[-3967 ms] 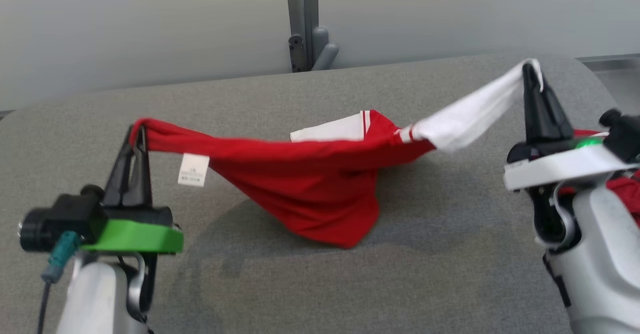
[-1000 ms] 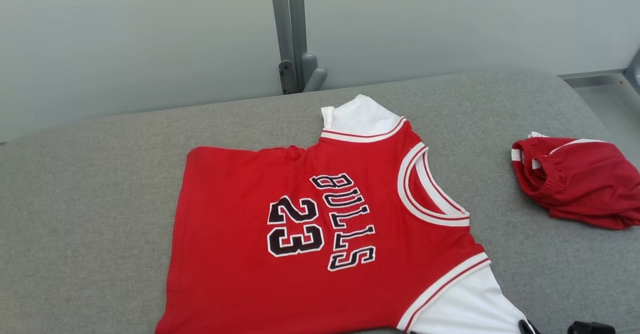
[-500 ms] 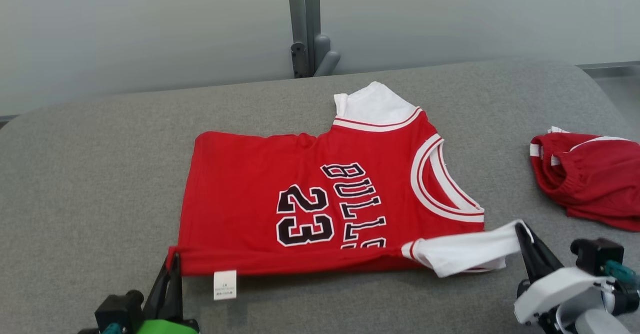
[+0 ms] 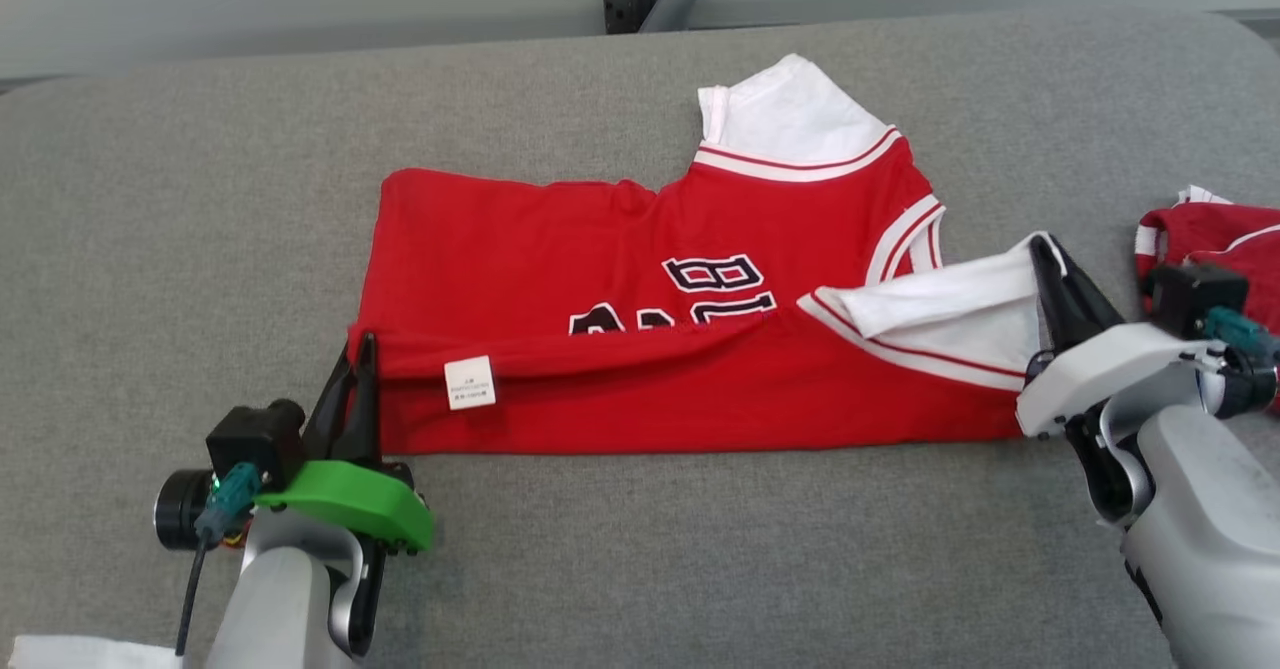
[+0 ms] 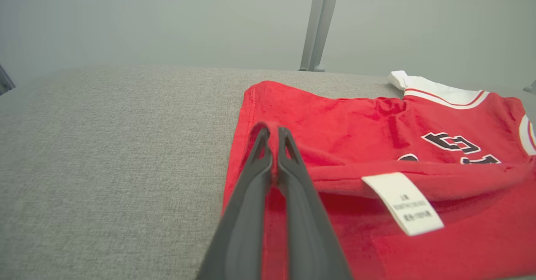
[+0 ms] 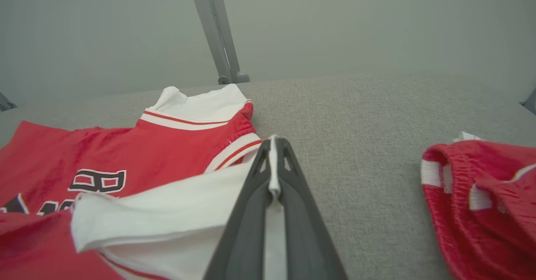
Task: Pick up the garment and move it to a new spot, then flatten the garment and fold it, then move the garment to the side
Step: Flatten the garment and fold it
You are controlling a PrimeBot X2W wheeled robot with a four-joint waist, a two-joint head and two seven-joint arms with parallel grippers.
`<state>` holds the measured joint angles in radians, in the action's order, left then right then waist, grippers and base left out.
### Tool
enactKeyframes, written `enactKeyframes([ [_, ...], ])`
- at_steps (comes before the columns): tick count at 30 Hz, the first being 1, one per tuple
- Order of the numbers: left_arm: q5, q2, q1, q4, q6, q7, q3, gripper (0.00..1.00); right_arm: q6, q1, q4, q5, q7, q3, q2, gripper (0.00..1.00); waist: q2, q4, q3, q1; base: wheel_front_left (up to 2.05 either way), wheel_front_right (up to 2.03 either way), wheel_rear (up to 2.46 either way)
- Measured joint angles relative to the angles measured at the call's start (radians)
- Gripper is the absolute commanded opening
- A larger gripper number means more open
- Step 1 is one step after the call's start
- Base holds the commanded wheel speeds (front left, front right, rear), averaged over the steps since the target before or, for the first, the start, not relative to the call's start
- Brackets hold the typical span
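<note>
The garment (image 4: 520,239) is a red jersey with white sleeves, white-and-red striped trim and black lettering (image 4: 715,274) edged in white. It lies spread on the grey table (image 4: 200,199), stretched between the 2 tools. Its near edge is lifted and turned over toward the far side, so the fold hides the lower part of the lettering. A white label (image 4: 470,382) hangs off that fold just right of the left tool's tips. 1 white sleeve (image 4: 790,109) lies flat on the far side of the garment, well beyond both tools.

The left tool (image 4: 362,349) has its 2 dark fingers pressed together on the red hem corner. In the left wrist view, red cloth (image 5: 356,116) shows squeezed in the slit between the left tool (image 5: 272,129) fingers, with the label (image 5: 404,202) to their right. The right tool (image 4: 1040,244) is clamped on the edge of the other white sleeve (image 4: 950,299), holding it raised over the red body. In the right wrist view a strip of white cloth runs between the right tool (image 6: 273,140) fingers, with the garment (image 6: 125,154) to their left. A bundle of red cloth (image 6: 481,188) lies on the table to the right of the right tool, apart from the garment.
</note>
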<state>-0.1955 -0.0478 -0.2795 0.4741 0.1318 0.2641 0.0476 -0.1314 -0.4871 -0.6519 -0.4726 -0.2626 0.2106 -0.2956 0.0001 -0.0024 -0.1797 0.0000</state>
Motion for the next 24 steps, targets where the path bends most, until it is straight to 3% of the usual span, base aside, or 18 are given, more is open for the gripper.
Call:
enactKeyframes([
  [9,0.018,0.0,-0.128,0.081,-0.007,0.0,0.008,0.0,0.0,-0.146,-0.091,0.019,0.0,0.023,-0.019,0.0,0.0,0.02,-0.1,0.0,0.0,0.0,0.0],
  [10,0.02,0.0,-0.137,0.094,-0.009,0.0,0.009,0.0,0.0,-0.158,-0.103,0.024,0.0,0.027,-0.02,0.11,0.0,0.022,-0.111,0.0,0.0,0.0,0.0],
  [11,0.021,-0.001,-0.146,0.109,-0.009,0.0,0.014,0.0,0.0,-0.168,-0.112,0.028,0.0,0.029,-0.018,0.85,0.0,0.025,-0.121,0.0,0.0,0.0,0.0],
  [12,0.02,-0.001,-0.154,0.122,-0.009,0.0,0.019,0.38,0.0,-0.178,-0.123,0.028,0.0,0.027,-0.014,1.0,-0.0001,0.028,-0.13,0.0,0.0,0.0,0.0],
  [13,0.02,0.0,-0.162,0.13,-0.009,0.0,0.023,1.0,0.0,-0.186,-0.136,0.027,0.0,0.026,-0.011,1.0,-0.0001,0.03,-0.139,0.0,0.0,0.0,0.0],
  [18,0.004,-0.001,-0.171,0.099,-0.032,0.0,0.029,1.0,0.0,-0.183,-0.079,0.042,0.0,-0.01,-0.007,1.0,-0.0001,0.042,-0.154,0.0,0.0,0.0,0.0],
  [24,-0.022,-0.001,-0.033,0.001,-0.068,0.0,0.02,1.0,0.0,0.006,0.09,0.074,0.0,-0.077,0.008,1.0,0.0,0.034,-0.115,0.0,0.0,0.0,0.0],
])
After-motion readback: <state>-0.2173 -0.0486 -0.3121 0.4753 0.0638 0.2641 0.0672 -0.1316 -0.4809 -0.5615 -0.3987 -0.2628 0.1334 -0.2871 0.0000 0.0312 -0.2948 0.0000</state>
